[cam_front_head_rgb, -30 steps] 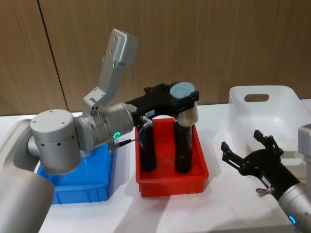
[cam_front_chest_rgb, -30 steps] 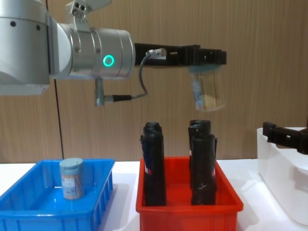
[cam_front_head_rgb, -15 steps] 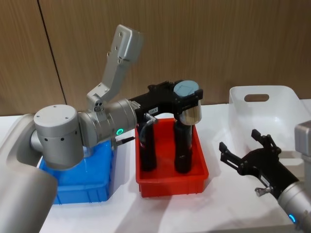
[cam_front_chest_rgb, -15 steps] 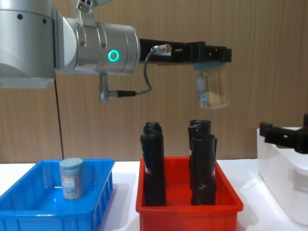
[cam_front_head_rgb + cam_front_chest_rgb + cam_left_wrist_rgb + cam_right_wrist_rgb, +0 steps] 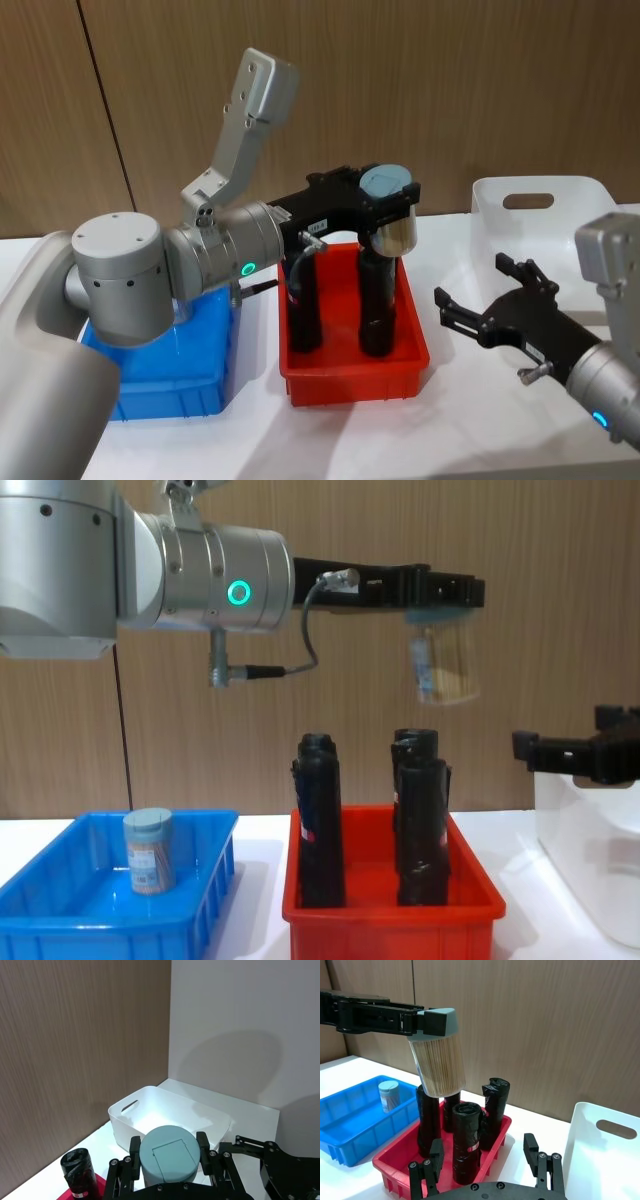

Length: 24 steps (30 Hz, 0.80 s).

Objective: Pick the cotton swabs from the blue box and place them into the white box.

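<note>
My left gripper (image 5: 387, 195) is shut on a jar of cotton swabs (image 5: 391, 222), gripping its grey-blue lid (image 5: 168, 1152). The jar (image 5: 447, 666) hangs high in the air over the far right of the red bin, tilted slightly (image 5: 439, 1057). A second jar of cotton swabs (image 5: 149, 852) stands upright in the blue box (image 5: 60, 922), also seen from the right wrist (image 5: 388, 1095). The white box (image 5: 560, 215) stands at the far right. My right gripper (image 5: 472, 288) hovers open and empty in front of the white box, level with the red bin's right side.
A red bin (image 5: 350, 378) between the two boxes holds several tall black rolls (image 5: 320, 820), directly under the held jar. A wooden wall runs behind the table. Bare white tabletop (image 5: 420, 430) lies in front of the bins.
My left gripper has carried the jar a little to the right. My right gripper has moved left and slightly up, away from the white box toward the red bin.
</note>
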Each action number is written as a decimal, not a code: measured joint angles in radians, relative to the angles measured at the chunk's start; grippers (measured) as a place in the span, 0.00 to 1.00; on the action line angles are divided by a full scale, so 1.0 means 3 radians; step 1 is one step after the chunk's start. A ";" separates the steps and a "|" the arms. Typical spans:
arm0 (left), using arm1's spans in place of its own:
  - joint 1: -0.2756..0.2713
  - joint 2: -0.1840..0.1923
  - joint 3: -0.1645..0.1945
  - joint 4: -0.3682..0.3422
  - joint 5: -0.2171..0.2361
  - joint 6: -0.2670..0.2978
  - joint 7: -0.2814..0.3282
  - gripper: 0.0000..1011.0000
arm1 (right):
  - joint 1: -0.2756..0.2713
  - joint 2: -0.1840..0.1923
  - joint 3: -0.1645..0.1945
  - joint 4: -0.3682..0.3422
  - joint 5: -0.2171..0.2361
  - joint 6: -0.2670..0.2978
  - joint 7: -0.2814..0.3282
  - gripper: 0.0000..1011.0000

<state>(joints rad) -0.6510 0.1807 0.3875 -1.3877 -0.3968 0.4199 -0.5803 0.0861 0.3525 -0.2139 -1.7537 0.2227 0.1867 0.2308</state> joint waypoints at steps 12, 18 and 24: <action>-0.0004 -0.0004 0.0001 0.0003 0.0003 0.0005 -0.0004 0.66 | 0.0266 0.0004 0.0035 0.0171 -0.0047 0.0174 0.0304 0.99; -0.0006 -0.0004 0.0000 0.0003 0.0004 0.0006 -0.0004 0.66 | 0.0384 -0.0002 0.0049 0.0260 -0.0050 0.0240 0.0419 0.99; -0.0007 -0.0004 0.0000 0.0003 0.0004 0.0006 -0.0004 0.66 | 0.0487 -0.0014 0.0059 0.0338 -0.0042 0.0286 0.0515 0.99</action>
<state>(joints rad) -0.6531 0.1794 0.3876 -1.3868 -0.3957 0.4215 -0.5815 0.2321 0.3484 -0.1962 -1.6522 0.2102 0.2724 0.3854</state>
